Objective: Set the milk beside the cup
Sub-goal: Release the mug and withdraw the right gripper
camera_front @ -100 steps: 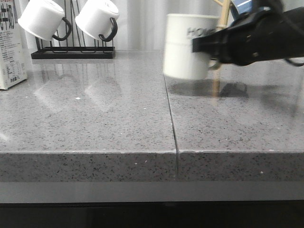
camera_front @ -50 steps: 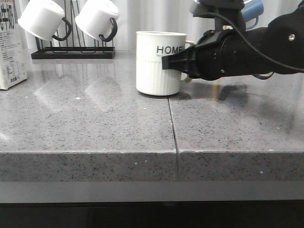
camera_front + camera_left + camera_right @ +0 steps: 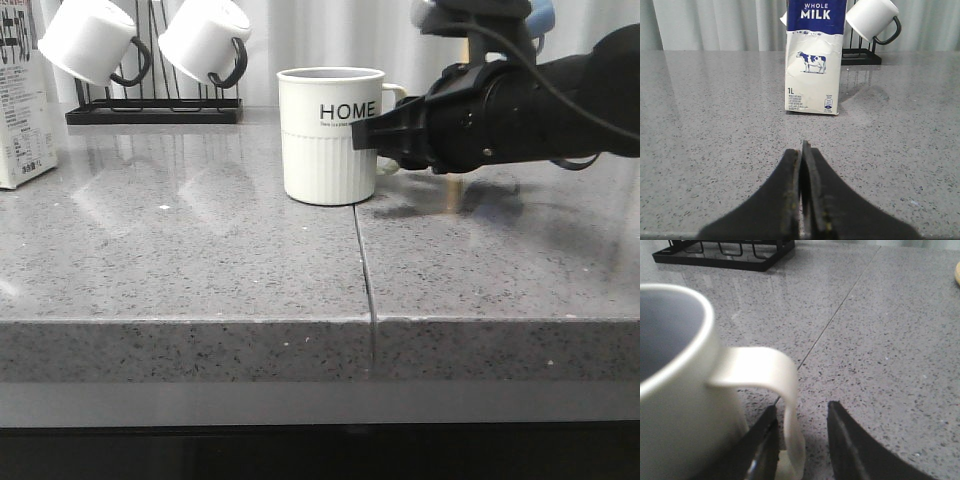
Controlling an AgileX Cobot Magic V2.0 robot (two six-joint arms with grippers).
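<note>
Front view shows the cup (image 3: pixel 331 135) upright mid-counter, the right gripper (image 3: pixel 372 133) at its handle, the milk (image 3: pixel 22 95) well apart at the far left edge. Left wrist view shows the left gripper (image 3: pixel 802 155) clenched empty, facing the carton; it should spread wide before closing on the body. Right wrist view shows fingers (image 3: pixel 846 440) released astride the handle; retreating straight avoids snagging it.

Kitchen setting, domestic in style. Evidence: speckled grey stone countertop (image 3: pixel 200 260) with a seam between slabs; black wire mug rack (image 3: pixel 150 100) holding white mugs (image 3: pixel 90 40) with black handles; cream mug (image 3: pixel 330 135) lettered "HOME"; carton of whole milk (image 3: pixel 815 55). Pale curtains (image 3: pixel 715 25) hang behind the counter.
</note>
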